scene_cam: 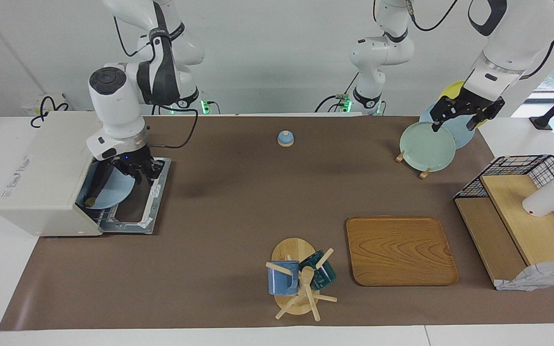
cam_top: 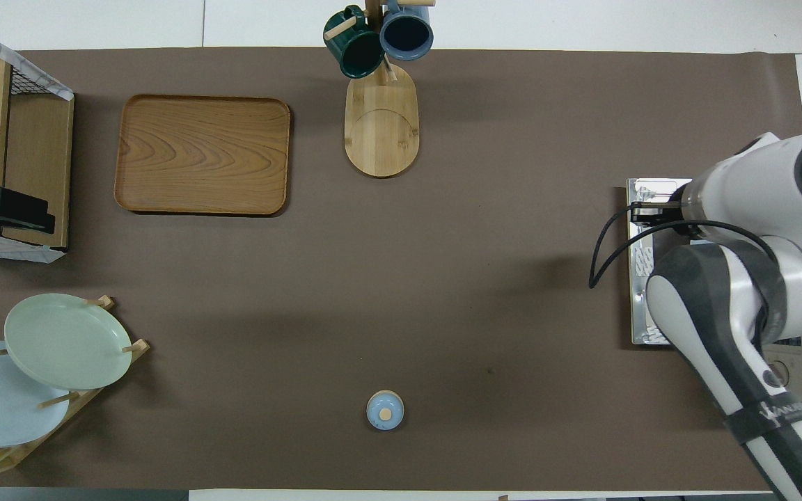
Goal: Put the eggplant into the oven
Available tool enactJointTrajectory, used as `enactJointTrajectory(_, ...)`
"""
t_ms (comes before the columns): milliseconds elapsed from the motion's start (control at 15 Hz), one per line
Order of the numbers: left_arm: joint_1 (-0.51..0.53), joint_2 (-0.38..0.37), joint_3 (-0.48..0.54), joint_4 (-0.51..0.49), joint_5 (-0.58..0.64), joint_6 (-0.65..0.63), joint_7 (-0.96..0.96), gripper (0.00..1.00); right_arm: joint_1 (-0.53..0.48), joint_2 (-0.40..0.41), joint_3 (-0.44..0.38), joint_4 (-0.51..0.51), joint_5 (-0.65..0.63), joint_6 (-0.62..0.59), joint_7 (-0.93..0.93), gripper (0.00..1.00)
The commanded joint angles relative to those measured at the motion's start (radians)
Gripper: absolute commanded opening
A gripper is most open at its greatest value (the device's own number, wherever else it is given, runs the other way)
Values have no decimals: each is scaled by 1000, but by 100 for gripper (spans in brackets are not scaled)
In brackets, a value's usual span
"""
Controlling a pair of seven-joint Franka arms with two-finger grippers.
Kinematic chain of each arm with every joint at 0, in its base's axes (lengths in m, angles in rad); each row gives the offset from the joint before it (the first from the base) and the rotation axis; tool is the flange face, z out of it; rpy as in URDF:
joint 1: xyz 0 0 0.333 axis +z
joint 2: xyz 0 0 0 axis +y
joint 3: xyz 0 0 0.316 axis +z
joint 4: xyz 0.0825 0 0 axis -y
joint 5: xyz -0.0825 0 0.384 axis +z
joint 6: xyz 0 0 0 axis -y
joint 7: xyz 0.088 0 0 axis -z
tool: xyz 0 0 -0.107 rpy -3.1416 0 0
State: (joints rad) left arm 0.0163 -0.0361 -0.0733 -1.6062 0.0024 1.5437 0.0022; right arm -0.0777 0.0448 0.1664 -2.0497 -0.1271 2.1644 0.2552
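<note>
Eggplant (scene_cam: 95, 185) lies on a blue plate (scene_cam: 113, 192) inside the oven (scene_cam: 46, 178), at the left of the facing view. Right gripper (scene_cam: 135, 175) hangs over the oven's open door (scene_cam: 154, 202); I cannot tell how its fingers stand. Left gripper (scene_cam: 464, 113), fingers apart, waits high between the plate rack (scene_cam: 423, 170) and the wooden shelf, upper right.

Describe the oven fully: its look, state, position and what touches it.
The oven is a boxy off-white toaster oven at the right arm's end of the table. Its glass-windowed door lies folded down flat on the brown mat. A light blue plate with the dark eggplant sits at its mouth. The right gripper hangs over that plate.
</note>
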Motion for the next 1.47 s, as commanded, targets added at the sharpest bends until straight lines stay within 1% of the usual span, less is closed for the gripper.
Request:
enactJointTrajectory(0,-12,-7,4,-6,24,12,4,100,45,58,2,-38,4,101,123,0)
enactJointTrajectory(134,-4,-8,3,-8,24,15,4,100,62,56,2,-93,0,133,134,0)
enactJointTrajectory(268,1,-11,4,-11,22,15,-4,100,56,50,1,-153,-3,182,134,0)
enactJointTrajectory(334,2,-11,4,-11,22,16,-4,100,55,50,1,-165,-9,190,134,0)
enactJointTrajectory(535,-2,-13,4,-11,22,19,-2,100,21,66,-1,-182,-69,195,134,0)
enactJointTrajectory(602,2,-13,-2,-11,22,19,-7,100,21,67,-1,-202,-78,199,137,0)
enactJointTrajectory(869,36,-10,-34,-8,16,23,-7,100,6,69,-1,-216,-95,199,136,0)
enactJointTrajectory(1070,36,-10,-34,-9,16,23,-5,100,4,78,-1,-225,-104,201,136,0)
enactJointTrajectory(1204,37,-11,-33,-9,16,23,-4,100,-10,78,-1,-228,-143,199,136,0)
enactJointTrajectory(1404,30,-11,-31,-11,16,19,-1,100,-17,75,-1,-242,-144,201,136,0)
